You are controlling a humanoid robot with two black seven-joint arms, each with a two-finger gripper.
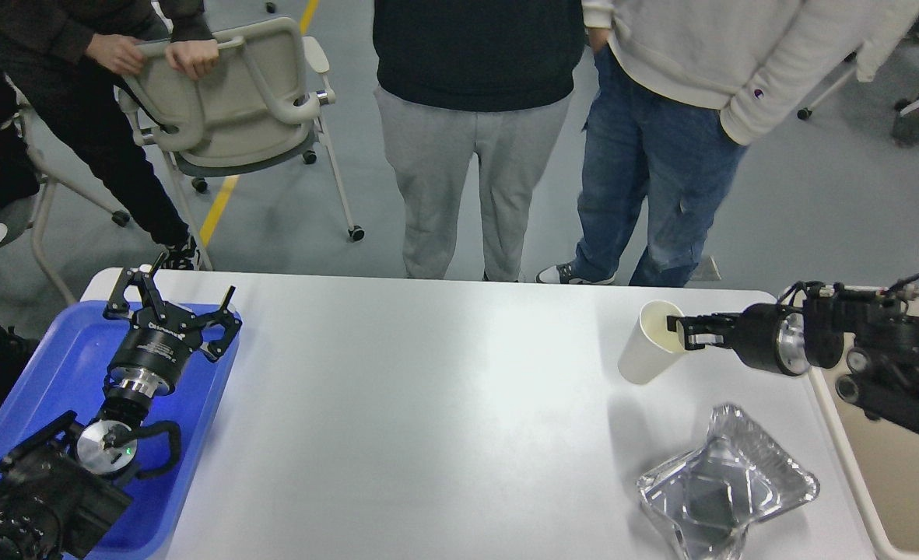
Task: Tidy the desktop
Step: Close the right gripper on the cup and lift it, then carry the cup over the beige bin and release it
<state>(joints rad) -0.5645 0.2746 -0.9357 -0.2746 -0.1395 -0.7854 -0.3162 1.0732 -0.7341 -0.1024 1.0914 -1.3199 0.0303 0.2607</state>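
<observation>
The white desktop fills the lower part of the head view. My right gripper is shut on the rim of a white paper cup and holds it lifted and tilted above the desktop's right side. A crumpled foil tray lies on the desktop below and to the right of the cup. My left gripper is open and empty, held above the blue plastic tray at the left edge.
A beige bin stands just past the desktop's right edge, under my right arm. Three people stand along the far side. A beige wheeled chair is at the back left.
</observation>
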